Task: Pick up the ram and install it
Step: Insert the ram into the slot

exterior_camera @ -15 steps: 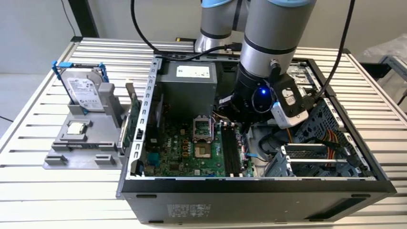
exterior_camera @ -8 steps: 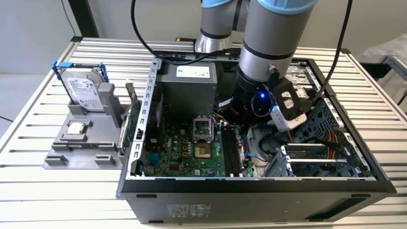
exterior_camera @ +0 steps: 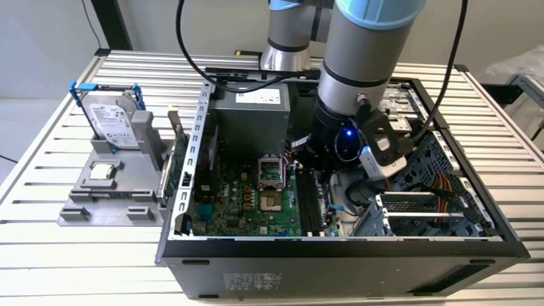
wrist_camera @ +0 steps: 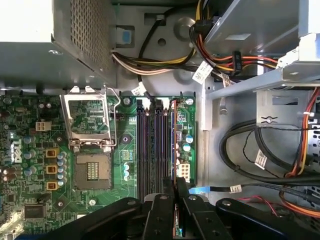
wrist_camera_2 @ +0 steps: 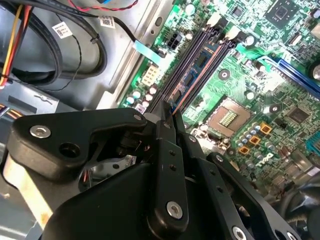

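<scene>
The arm reaches down into the open computer case (exterior_camera: 340, 248), which lies on its side on the slatted metal table (exterior_camera: 51, 261). The gripper (wrist_camera: 176, 192) sits low over the memory slots (wrist_camera: 155, 150) of the green motherboard (wrist_camera: 100, 200), beside the open, bare processor socket (wrist_camera: 90, 125).

Fingers (wrist_camera_2: 167, 125) are drawn close together, pinching the ram (wrist_camera: 175, 145) by its upper edge. In the first wrist view the stick appears edge-on, a thin dark strip with a reddish line, running from between the fingertips along the slot nearest the case's metal wall. It stands upright in line with that slot; whether it is fully seated cannot be told (the fingers cover its near end). In the second wrist view the ram (wrist_camera_2: 200, 65) runs away from the fingertips between the dark slots, toward the white slot latches (wrist_camera_2: 222, 27) at the far end.

In the exterior view, on the exterior view's left and close beside the case, a grey parts holder (exterior_camera: 106, 197) rests on the table. The hard drive (exterior_camera: 113, 124) in its blue frame stands upright in it, and the small square processor chip (exterior_camera: 103, 171) lies flat in front of the drive. Bundled cables (wrist_camera: 240, 60) run through the case beside the motherboard.
</scene>
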Available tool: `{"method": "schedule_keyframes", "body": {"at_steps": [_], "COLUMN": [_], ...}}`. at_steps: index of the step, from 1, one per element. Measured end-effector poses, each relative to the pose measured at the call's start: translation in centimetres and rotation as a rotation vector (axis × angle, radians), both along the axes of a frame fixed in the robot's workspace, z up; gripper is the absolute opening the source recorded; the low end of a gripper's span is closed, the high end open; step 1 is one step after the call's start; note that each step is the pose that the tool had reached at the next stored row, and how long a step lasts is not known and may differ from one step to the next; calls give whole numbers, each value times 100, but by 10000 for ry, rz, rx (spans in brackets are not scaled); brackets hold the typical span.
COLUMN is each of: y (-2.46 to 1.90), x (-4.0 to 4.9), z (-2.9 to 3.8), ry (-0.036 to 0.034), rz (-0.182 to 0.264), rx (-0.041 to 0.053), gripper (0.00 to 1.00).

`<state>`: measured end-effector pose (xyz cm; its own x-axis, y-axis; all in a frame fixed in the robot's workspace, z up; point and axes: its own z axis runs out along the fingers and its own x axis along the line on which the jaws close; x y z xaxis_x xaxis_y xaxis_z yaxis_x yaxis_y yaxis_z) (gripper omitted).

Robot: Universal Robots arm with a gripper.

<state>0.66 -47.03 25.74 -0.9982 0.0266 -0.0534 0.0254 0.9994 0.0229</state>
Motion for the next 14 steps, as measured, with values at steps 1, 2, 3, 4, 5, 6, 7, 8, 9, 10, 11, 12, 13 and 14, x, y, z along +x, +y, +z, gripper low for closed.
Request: {"method": "schedule_keyframes", "body": {"at_steps": [1,2,3,4,5,6,7,8,9,10,11,12,13,14], "y": [-2,-5,-10,-16,-22,-27,-31,-36,-39,-40,-40,-40,-40,-40], "x": [0,0,0,0,0,0,0,0,0,0,0,0,0,0], "z": [-4,-10,-16,-20,-24,-30,-36,-42,-48,-56,-66,-80,-97,-110], "ry": [0,1,0,0,0,0,0,0,0,0,0,0,1,0], "rz": [9,22,38,53,67,81,96,111,126,137,140,141,141,141], "rx": [-2,-1,1,0,0,2,2,1,1,1,1,0,0,0], "gripper": [0,0,0,0,0,0,0,0,0,0,0,0,0,0]}}
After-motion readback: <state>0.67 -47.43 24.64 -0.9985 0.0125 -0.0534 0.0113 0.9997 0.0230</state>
